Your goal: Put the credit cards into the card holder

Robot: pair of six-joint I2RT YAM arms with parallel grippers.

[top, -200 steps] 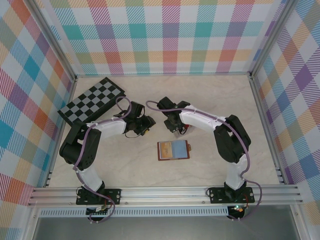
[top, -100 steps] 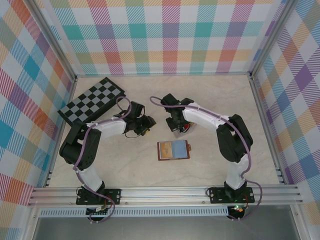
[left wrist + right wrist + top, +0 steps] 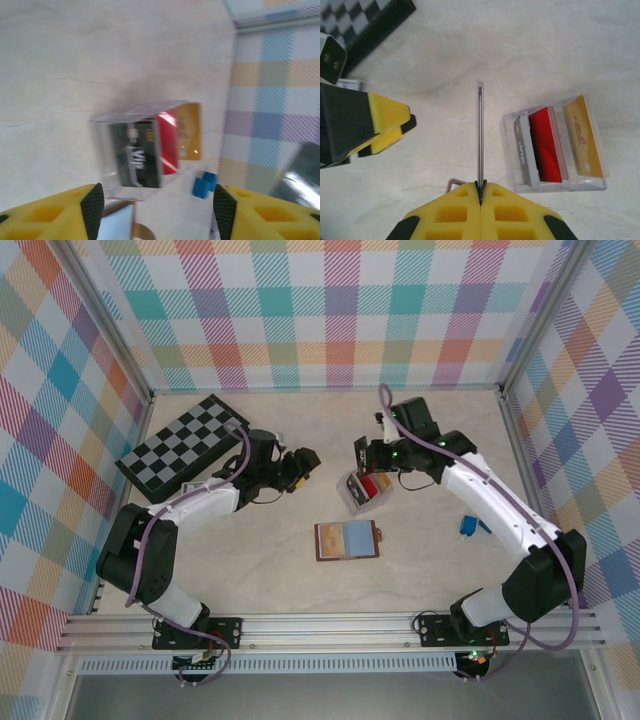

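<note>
so right fingers point(image 3: 475, 198) clamp a card point(image 3: 480, 135) (edge-on to its cam), left fingers point(image 3: 92, 207) gape wide. imo line it up w/ the card holder point(image 3: 347, 540) slot, slide slow.

Table point(image 3: 420, 550): pale marbled top.
- Far left: checkerboard point(image 3: 183, 443), flat, set at an angle.
- Centre: clear tray point(image 3: 366, 491).
- Near of the tray, apart from it: card holder point(image 3: 347, 540), lying open.
- Right, well apart from the rest: small blue piece point(image 3: 468, 526).
</note>
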